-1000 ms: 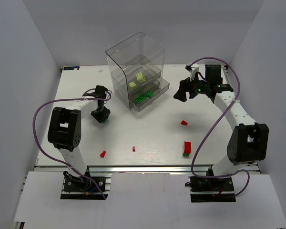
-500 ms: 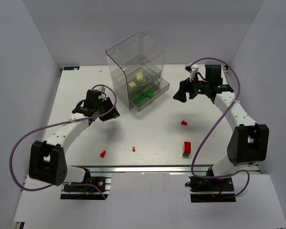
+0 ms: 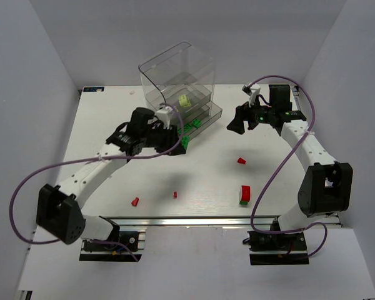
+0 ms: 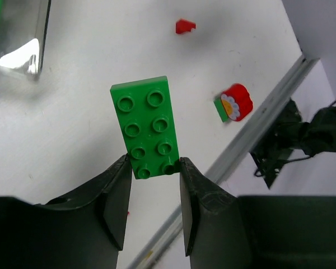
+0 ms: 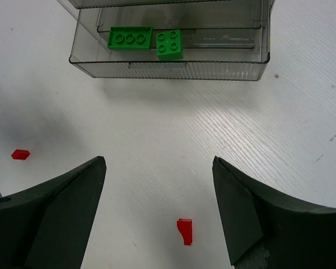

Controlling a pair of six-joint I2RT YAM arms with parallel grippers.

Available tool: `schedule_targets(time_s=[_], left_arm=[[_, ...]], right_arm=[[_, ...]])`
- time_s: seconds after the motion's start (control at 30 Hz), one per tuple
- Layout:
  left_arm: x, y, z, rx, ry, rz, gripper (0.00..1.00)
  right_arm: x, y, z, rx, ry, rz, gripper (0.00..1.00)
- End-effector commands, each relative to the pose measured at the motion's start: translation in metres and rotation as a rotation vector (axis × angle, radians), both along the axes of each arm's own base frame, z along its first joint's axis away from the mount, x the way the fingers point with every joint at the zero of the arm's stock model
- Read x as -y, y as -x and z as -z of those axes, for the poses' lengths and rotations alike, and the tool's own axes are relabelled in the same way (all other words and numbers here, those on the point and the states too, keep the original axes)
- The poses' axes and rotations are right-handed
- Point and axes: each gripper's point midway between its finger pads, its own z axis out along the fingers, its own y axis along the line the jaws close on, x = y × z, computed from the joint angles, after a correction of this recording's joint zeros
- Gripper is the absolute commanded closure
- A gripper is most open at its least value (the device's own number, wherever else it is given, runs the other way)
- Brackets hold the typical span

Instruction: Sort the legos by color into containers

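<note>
My left gripper [image 3: 179, 143] is shut on one end of a green 2x4 brick [image 4: 145, 126] and holds it above the table, just in front of the clear drawer unit [image 3: 178, 75]. The brick also shows in the top view [image 3: 184, 143]. My right gripper [image 3: 236, 125] is open and empty, hovering right of the unit. The wrist view shows its open drawer [image 5: 168, 68] with two green bricks [image 5: 130, 38] inside. A pale yellow-green brick [image 3: 185, 100] lies in a higher drawer. Small red pieces lie on the table [image 3: 241, 161], [image 3: 135, 202], [image 3: 174, 194].
A red and green piece [image 3: 244, 194] lies near the front right; it also shows in the left wrist view [image 4: 235, 103]. A red piece [image 5: 185, 231] lies below my right gripper's open fingers. The metal table edge [image 3: 194, 220] runs along the front.
My left arm has swung right and up from the table's left side to the front of the drawer unit, carrying the green brick. The right arm has not moved.
</note>
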Motion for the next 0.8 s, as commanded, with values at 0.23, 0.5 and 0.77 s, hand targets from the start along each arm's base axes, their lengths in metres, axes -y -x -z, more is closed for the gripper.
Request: schedule_targets(time_s=[0.23, 0.5, 0.77], left_arm=[[0.039, -0.104, -0.006, 0.244, -0.332, -0.029, 1.00], [0.044, -0.176, -0.002, 0.320, -0.473, -0.162, 1.00], [0.037, -0.192, 0.036, 0.282, -0.570, -0.217, 0.93]], right_arm=[[0.009, 0.001, -0.016, 0.084, 0.027, 0.021, 0.18], [0.015, 0.005, -0.016, 0.080, 0.031, 0.050, 0.17], [0.017, 0.005, -0.014, 0.075, 0.029, 0.050, 0.17]])
